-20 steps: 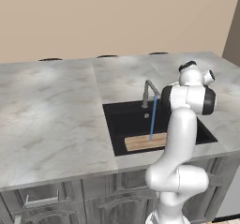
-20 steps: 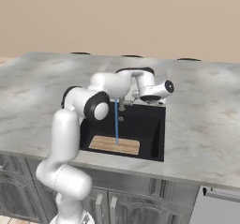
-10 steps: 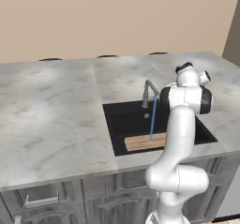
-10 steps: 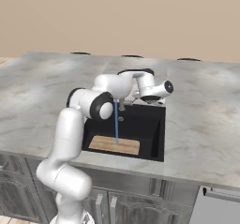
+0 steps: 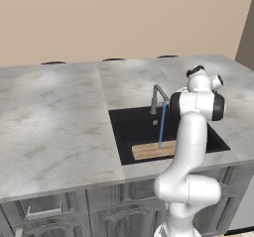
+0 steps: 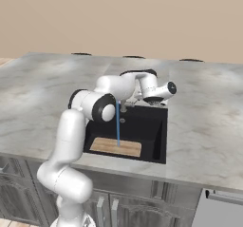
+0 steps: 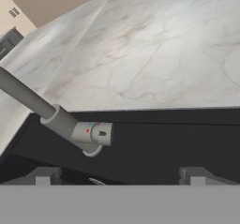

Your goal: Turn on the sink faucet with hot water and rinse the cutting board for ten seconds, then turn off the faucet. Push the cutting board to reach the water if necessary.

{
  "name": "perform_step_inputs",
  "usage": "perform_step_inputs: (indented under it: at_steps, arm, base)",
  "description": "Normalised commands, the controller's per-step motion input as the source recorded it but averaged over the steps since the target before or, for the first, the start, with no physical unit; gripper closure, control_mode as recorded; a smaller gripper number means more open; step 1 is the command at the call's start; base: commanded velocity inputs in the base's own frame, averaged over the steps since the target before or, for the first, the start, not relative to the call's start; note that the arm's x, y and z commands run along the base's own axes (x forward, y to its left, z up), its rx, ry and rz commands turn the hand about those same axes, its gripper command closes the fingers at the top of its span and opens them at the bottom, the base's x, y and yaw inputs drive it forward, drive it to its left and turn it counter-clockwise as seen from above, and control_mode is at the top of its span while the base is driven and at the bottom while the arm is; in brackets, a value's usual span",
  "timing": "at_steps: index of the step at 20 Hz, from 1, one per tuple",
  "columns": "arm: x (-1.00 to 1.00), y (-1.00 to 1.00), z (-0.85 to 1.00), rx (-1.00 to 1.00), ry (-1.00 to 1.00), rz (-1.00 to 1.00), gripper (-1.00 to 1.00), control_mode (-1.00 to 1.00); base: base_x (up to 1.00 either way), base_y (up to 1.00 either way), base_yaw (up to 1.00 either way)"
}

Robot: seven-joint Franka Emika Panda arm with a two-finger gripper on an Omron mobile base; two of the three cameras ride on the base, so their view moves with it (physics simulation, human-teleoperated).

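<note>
Cutting board [image 6: 116,146], flat light tan wood with a darker brown rim, lies along the near side of the black sink [image 6: 148,132]. A thin blue stream of water [image 6: 117,125] falls straight from the bent grey faucet [image 5: 158,96] onto the board. The gripper [image 7: 120,175] hangs with its jaws spread wide and empty just beside the faucet's base, above the sink's back edge, apparently well above the board.

faucet [image 7: 61,122]: seen slanting over the sink [image 7: 154,138] rim
worktop [image 7: 150,54]: grey marble, behind the sink
fingers [image 7: 44,175]: spread wide apart, below the faucet
</note>
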Motion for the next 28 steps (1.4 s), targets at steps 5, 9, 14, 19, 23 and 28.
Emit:
perform_step_inputs:
  at_steps: [5, 9, 14, 19, 23, 28]
  arm:
    - [0.0, 0.0, 0.0, 0.0, 0.0, 0.0, -1.0, -1.0]
    - [0.0, 0.0, 0.0, 0.0, 0.0, 0.0, -1.0, -1.0]
    - [0.0, 0.0, 0.0, 0.0, 0.0, 0.0, -1.0, -1.0]
    - [0.0, 0.0, 0.0, 0.0, 0.0, 0.0, -1.0, -1.0]
    - [0.0, 0.0, 0.0, 0.0, 0.0, 0.0, -1.0, -1.0]
    - [0.0, 0.0, 0.0, 0.0, 0.0, 0.0, -1.0, -1.0]
  base:
    - [0.0, 0.0, 0.0]
    - [0.0, 0.0, 0.0]
    - [0.0, 0.0, 0.0]
    - [0.0, 0.0, 0.0]
    - [0.0, 0.0, 0.0]
    - [0.0, 0.0, 0.0]
